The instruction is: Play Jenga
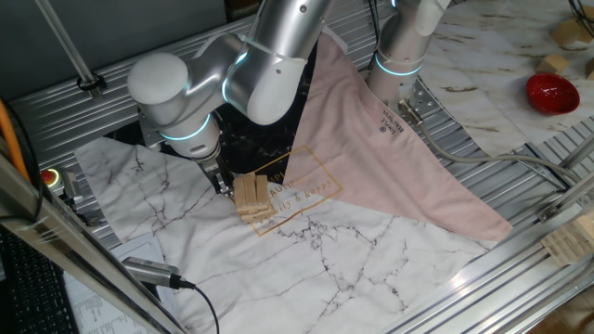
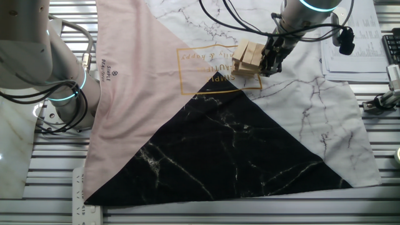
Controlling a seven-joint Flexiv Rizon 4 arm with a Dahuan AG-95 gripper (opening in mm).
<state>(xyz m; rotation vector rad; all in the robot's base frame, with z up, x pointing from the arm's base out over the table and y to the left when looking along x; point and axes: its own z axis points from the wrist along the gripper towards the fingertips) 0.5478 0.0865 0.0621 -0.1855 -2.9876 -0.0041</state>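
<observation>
The Jenga stack [image 1: 251, 197] is a small low pile of light tan wooden blocks on the white marble part of a cloth; it also shows in the other fixed view [image 2: 247, 58]. My gripper [image 1: 222, 180] points down right beside the stack, at block height, touching it or nearly so. In the other fixed view the gripper [image 2: 269, 62] stands at the stack's right side. Its dark fingers look closed together and hold nothing. The side of the stack facing the gripper is partly hidden by it.
The cloth has pink [image 1: 390, 158], black [image 2: 237, 150] and marble areas. A second arm's base [image 1: 399, 56] stands behind the cloth. A red bowl-like object [image 1: 552, 93] and loose wooden pieces [image 1: 557, 63] lie far right. A slatted wooden piece [image 1: 568, 239] sits at the right edge.
</observation>
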